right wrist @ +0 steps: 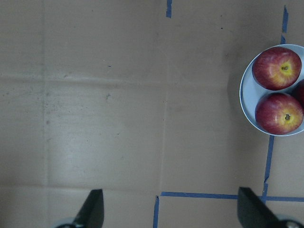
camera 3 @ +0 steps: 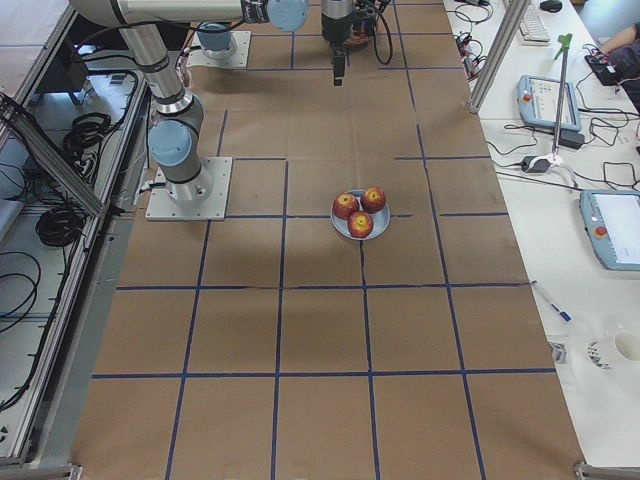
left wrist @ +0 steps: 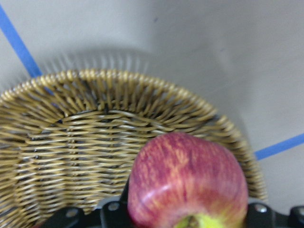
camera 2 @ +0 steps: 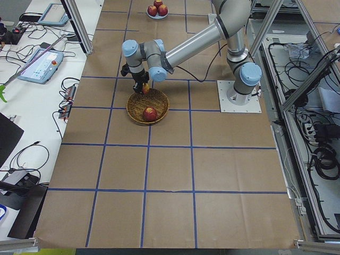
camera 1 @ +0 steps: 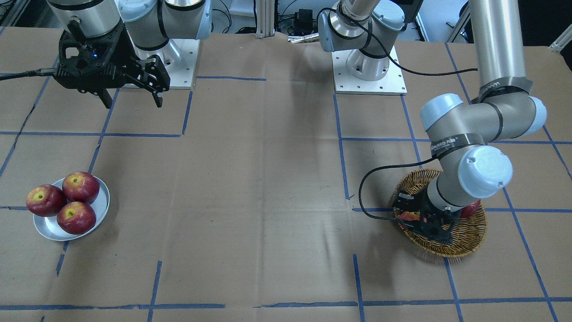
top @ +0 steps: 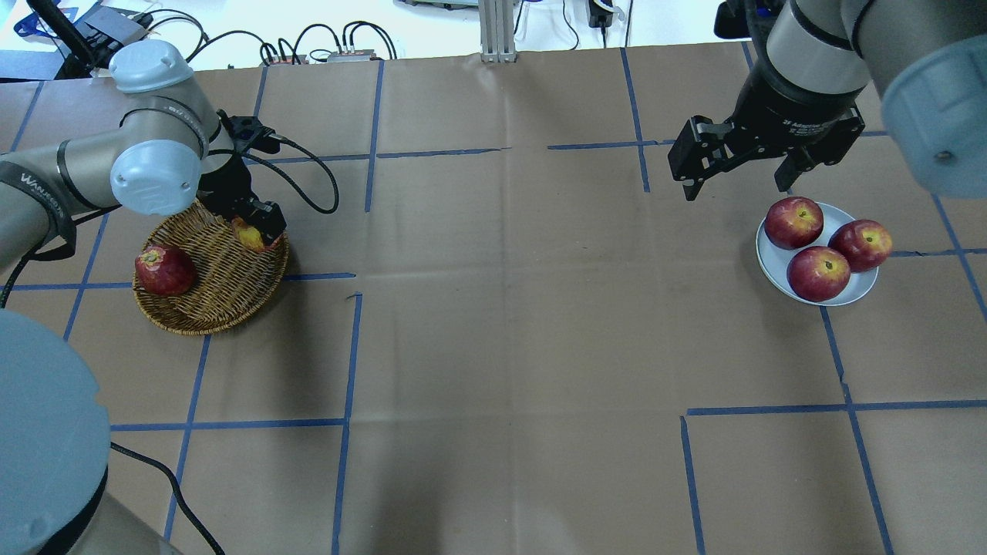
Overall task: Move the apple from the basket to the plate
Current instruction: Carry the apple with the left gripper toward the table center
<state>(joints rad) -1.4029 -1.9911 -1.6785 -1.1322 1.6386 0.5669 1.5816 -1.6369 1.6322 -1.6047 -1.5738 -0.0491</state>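
Left gripper (top: 259, 230), clamped on the apple (left wrist: 187, 187) just inside the basket's (top: 220, 304) rim, should lift straight up, clear of that rim; right gripper (top: 738, 187) hangs open, well apart from the basket.

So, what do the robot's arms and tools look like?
The left arm and right arm are silver-grey tubes with pale blue joint caps and black bands; the left's bear white lettering. Black cables feed the black two-finger left tool and right tool.

Brown paper-covered table (top: 501, 324), blue tape (top: 231, 423) grid; white desks (camera 3: 600, 300) alongside.
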